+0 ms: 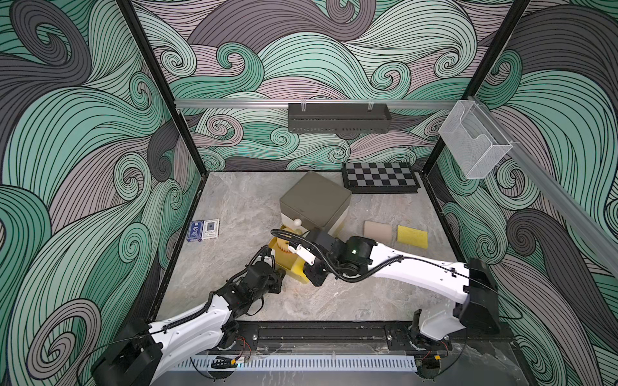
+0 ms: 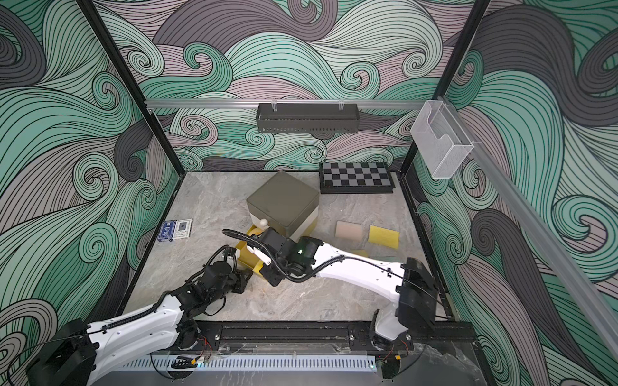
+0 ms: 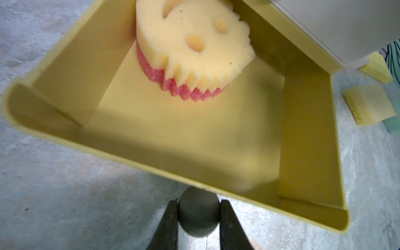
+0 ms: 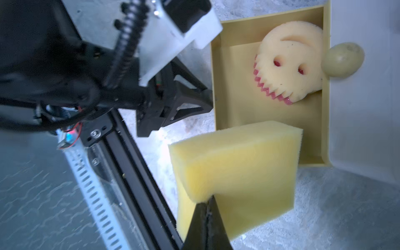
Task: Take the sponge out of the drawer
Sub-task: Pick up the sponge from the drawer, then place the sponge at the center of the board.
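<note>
The yellow drawer (image 1: 287, 264) stands pulled out of the grey box (image 1: 314, 200). My left gripper (image 3: 198, 202) is shut on the drawer's dark round knob (image 3: 198, 216). My right gripper (image 4: 208, 200) is shut on the edge of a yellow block sponge (image 4: 238, 164), which hangs over the drawer's front corner, well above the table. A round cream sponge with a smiling face and a pink underside (image 4: 290, 62) lies at the back of the drawer (image 4: 236, 108), and the left wrist view shows this round sponge (image 3: 194, 43) too.
A cream knob (image 4: 343, 59) sticks out of the box above the drawer. Right of the box lie a beige pad (image 1: 378, 232) and a flat yellow sponge (image 1: 412, 236). A chessboard (image 1: 381, 177) stands at the back, card boxes (image 1: 204, 230) at the left.
</note>
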Tool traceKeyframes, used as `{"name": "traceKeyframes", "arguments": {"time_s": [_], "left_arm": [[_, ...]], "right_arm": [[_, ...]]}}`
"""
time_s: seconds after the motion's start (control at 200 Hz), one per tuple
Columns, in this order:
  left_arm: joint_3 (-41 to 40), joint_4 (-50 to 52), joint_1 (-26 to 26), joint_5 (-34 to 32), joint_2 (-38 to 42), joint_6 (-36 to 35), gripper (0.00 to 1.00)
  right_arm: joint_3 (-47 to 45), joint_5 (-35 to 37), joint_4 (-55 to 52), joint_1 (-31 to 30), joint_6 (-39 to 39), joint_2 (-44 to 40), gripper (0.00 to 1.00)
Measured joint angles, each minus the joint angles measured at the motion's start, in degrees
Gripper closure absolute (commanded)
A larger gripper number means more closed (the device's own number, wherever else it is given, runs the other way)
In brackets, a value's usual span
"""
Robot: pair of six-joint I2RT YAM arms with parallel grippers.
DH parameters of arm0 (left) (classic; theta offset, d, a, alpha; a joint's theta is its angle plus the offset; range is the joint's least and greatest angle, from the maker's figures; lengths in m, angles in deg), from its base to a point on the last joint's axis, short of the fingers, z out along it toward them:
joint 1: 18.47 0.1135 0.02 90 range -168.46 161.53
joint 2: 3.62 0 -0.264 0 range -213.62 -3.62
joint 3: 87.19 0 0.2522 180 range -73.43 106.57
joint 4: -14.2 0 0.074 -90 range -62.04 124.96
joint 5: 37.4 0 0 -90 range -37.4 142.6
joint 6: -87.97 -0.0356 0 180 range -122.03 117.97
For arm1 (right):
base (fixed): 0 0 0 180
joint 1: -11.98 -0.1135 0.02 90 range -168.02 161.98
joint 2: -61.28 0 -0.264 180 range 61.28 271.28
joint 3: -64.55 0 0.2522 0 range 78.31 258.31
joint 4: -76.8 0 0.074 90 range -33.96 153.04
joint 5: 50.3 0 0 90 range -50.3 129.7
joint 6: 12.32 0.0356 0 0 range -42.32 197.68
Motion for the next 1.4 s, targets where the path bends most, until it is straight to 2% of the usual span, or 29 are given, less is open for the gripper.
{"name": "traceKeyframes", "arguments": {"time_s": [0.23, 0.325, 0.44, 0.57, 0.675, 0.725, 0.781, 0.816, 0.856, 0.991, 1.191, 1.401], "left_arm": [[0.00, -0.17, 0.00, 0.04, -0.33, -0.09, 0.90], [0.00, -0.61, 0.00, 0.13, -0.79, -0.11, 0.90], [0.00, -0.92, 0.00, 0.24, -0.85, -0.35, 0.90], [0.00, -0.90, 0.00, 0.26, -0.81, -0.44, 0.90], [0.00, -0.90, 0.00, 0.28, -0.81, -0.46, 0.90], [0.00, -0.90, 0.00, 0.28, -0.81, -0.46, 0.90], [0.00, -0.90, 0.00, 0.28, -0.81, -0.46, 0.90], [0.00, -0.90, 0.00, 0.28, -0.81, -0.46, 0.90], [0.00, -0.90, 0.00, 0.31, -0.81, -0.46, 0.90], [0.00, -0.90, 0.00, 0.28, -0.85, -0.48, 0.90], [0.00, -1.31, 0.00, 0.26, -1.27, -0.48, 0.90], [0.00, -1.33, 0.00, 0.26, -1.27, -0.48, 0.90]], "right_arm": [[-13.81, 0.76, -1.01, -0.44, 9.44, -15.45, 1.00], [-21.05, 1.05, -1.31, 2.60, 13.84, -20.65, 1.00], [-27.74, 1.09, -2.36, 8.17, 18.21, -19.89, 1.00], [-30.45, 1.16, -3.72, 11.65, 22.18, -15.30, 1.00], [-30.56, 1.55, -4.07, 13.25, 25.11, -12.15, 0.98], [-30.60, 1.99, -4.24, 13.75, 26.25, -11.23, 0.70], [-30.62, 2.73, -4.61, 14.03, 27.21, -10.71, 0.52], [-30.53, 3.21, -4.92, 14.08, 27.39, -10.64, 0.44], [-30.03, 4.04, -5.79, 13.94, 27.39, -10.69, 0.41], [-24.85, 7.69, -8.48, 10.73, 25.03, -11.63, 0.39], [-15.69, 6.40, -4.92, 6.69, 17.20, -11.76, 0.46], [-5.57, 2.99, -0.46, 6.51, 8.59, 0.79, 0.47]]}}
